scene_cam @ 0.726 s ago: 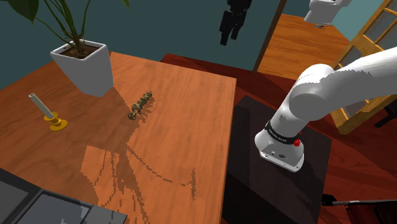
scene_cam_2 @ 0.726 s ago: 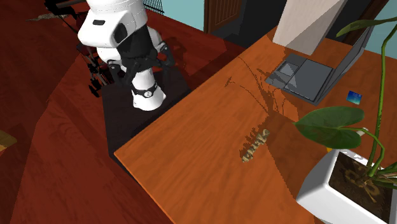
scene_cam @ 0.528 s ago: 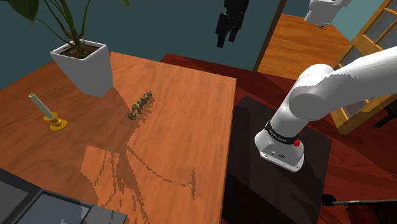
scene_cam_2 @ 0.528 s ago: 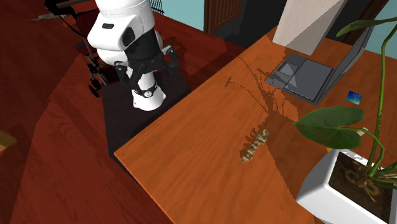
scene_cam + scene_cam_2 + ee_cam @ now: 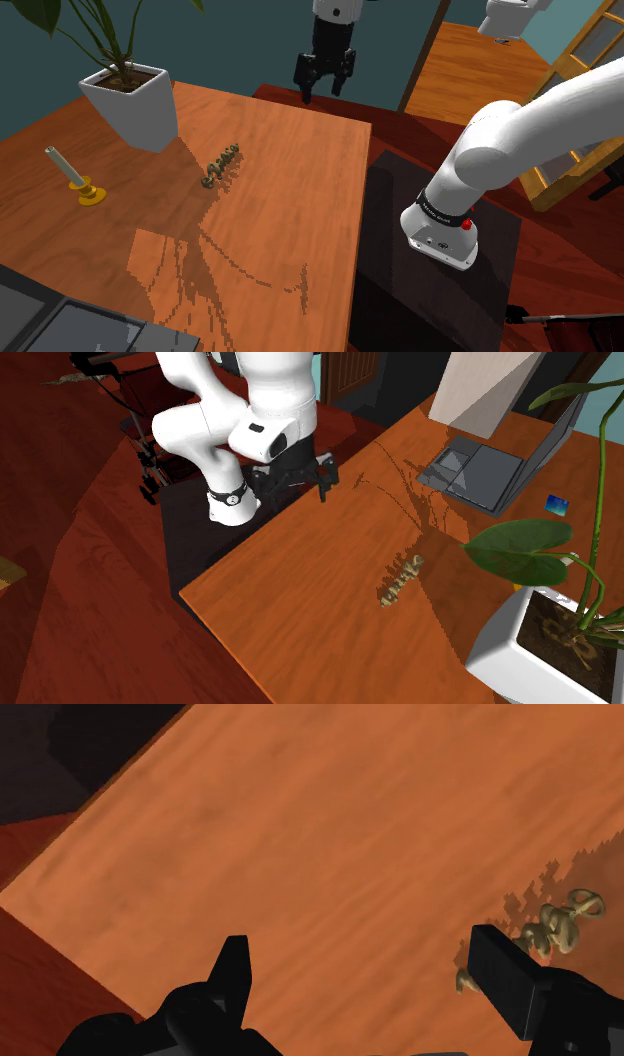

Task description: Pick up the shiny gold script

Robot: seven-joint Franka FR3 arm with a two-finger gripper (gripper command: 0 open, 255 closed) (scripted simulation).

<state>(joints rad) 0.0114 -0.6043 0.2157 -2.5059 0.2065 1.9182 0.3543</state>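
Observation:
The gold script [image 5: 220, 167] is a small curly piece of lettering lying flat on the wooden table [image 5: 280, 210], close to the white plant pot. It also lies on the table in the second exterior view [image 5: 402, 580]. My black gripper [image 5: 322, 92] hangs open above the table's edge, well apart from the script. In the second exterior view the gripper [image 5: 295, 494] hovers over the table edge nearest the stand. In the wrist view the gripper [image 5: 365, 969] holds nothing, and the script [image 5: 555, 929] lies just beyond one finger [image 5: 500, 969], partly hidden by it.
A white pot with a leafy plant [image 5: 135, 100] stands beside the script. A yellow candle holder [image 5: 80, 185] is on the table at the shoulder view's left. An open laptop [image 5: 480, 472] and a small blue card [image 5: 557, 504] lie further along. The dark stand [image 5: 440, 280] adjoins the table.
The arm has swung toward the table and come down. The gripper has gone from over the stand to above the table's edge. The script has not moved.

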